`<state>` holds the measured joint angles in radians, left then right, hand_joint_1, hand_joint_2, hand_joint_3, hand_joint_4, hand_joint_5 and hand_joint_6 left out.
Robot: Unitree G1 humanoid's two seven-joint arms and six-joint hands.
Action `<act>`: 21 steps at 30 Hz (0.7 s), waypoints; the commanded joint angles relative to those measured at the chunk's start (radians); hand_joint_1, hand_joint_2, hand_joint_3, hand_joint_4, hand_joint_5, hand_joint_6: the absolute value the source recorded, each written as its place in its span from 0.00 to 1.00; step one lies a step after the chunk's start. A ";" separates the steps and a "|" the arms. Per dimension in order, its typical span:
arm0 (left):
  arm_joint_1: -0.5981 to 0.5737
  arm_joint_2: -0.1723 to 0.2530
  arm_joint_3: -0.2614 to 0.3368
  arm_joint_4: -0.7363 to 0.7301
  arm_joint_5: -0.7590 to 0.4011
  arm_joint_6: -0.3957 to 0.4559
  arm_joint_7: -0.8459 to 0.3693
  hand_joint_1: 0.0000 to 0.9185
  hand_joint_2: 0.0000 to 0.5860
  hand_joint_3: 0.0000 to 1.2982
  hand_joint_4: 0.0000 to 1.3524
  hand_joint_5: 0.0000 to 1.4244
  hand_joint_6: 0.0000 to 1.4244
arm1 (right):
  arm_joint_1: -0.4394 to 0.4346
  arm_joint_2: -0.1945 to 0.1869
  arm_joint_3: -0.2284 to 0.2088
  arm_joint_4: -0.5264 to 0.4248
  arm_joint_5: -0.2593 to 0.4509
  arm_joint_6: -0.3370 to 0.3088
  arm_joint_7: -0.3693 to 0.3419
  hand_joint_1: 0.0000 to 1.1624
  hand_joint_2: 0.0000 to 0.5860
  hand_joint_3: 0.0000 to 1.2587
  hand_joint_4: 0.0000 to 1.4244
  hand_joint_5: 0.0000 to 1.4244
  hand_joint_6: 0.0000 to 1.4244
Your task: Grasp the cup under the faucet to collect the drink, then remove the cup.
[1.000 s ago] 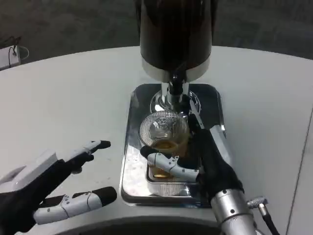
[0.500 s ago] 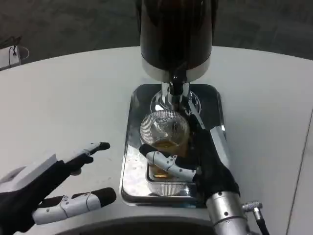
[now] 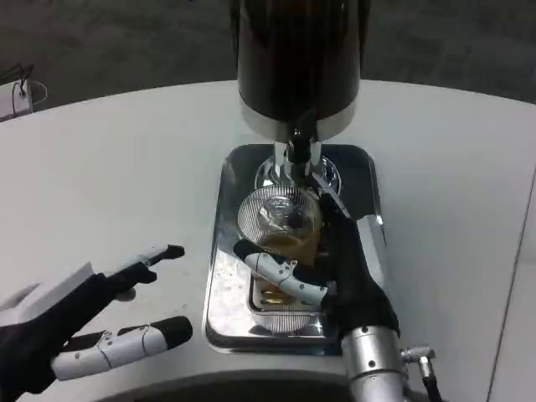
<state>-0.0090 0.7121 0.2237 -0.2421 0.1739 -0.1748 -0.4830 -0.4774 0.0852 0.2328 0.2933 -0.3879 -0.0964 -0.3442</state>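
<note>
A clear ribbed cup [image 3: 280, 222] with amber drink in its bottom stands on the steel drip tray [image 3: 234, 289], right below the faucet [image 3: 296, 152] of the dark dispenser [image 3: 298, 59]. My right hand [image 3: 335, 272] wraps around the cup from the right, its white fingers [image 3: 280, 275] curled across the cup's near side. Out over the table at the lower left hovers my left hand [image 3: 79, 314], fingers spread, holding nothing.
The dispenser body stands tall at the back of the tray. The white round table [image 3: 126, 167] spreads to both sides. A small white object [image 3: 17, 96] lies at the far left edge.
My right hand and forearm have crept slightly left and forward as the fingers close around the cup. The left hand has barely shifted.
</note>
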 commanded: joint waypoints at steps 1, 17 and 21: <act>-0.004 0.020 -0.007 0.015 -0.006 0.003 -0.014 0.00 0.13 0.09 0.05 0.10 0.16 | 0.005 0.017 0.017 0.047 -0.017 0.013 -0.008 0.74 0.39 0.16 0.19 0.28 0.21; -0.018 0.029 -0.021 0.043 -0.017 -0.003 -0.017 0.00 0.13 0.10 0.06 0.12 0.17 | 0.003 0.034 0.018 0.078 -0.048 0.025 -0.078 0.77 0.42 0.27 0.32 0.41 0.34; -0.021 0.028 -0.021 0.047 -0.016 -0.004 -0.018 0.00 0.13 0.10 0.06 0.12 0.17 | 0.007 0.045 0.013 0.081 -0.045 0.021 -0.102 0.79 0.44 0.32 0.39 0.48 0.41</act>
<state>-0.0310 0.7290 0.2126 -0.2057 0.1627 -0.1750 -0.4906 -0.4909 0.1044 0.2447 0.3462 -0.4346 -0.1013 -0.4406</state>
